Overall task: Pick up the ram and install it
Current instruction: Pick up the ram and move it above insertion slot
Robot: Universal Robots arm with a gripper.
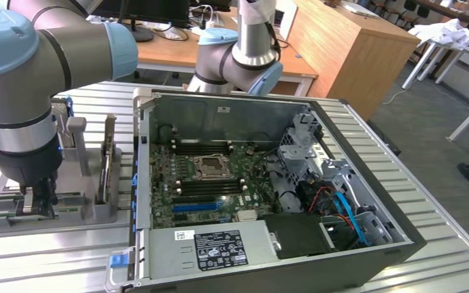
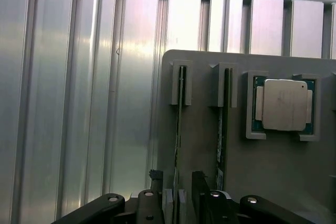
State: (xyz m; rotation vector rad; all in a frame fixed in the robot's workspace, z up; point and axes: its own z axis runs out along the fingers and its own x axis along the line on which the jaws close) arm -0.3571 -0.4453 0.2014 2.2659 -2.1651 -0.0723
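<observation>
**Q:** Where does the ram lie?

**A:** Wrist view: the ram [image 2: 179, 124] stands on edge in a slot of the grey holder [image 2: 200, 77]. Its long axis runs straight out from the gap between my fingers [image 2: 198, 184].

**Q:** And the gripper?

**A:** My gripper [image 2: 177, 182] is partly open and grasps nothing. The ram's middle sits between the jaws, but I cannot tell whether a pad touches it. The second stick [image 2: 221, 124] runs parallel just beside it, outside the jaws, on the CPU's [image 2: 283, 104] side. Exterior view: the holder sits to the left of the open case [image 1: 218, 116].
</observation>
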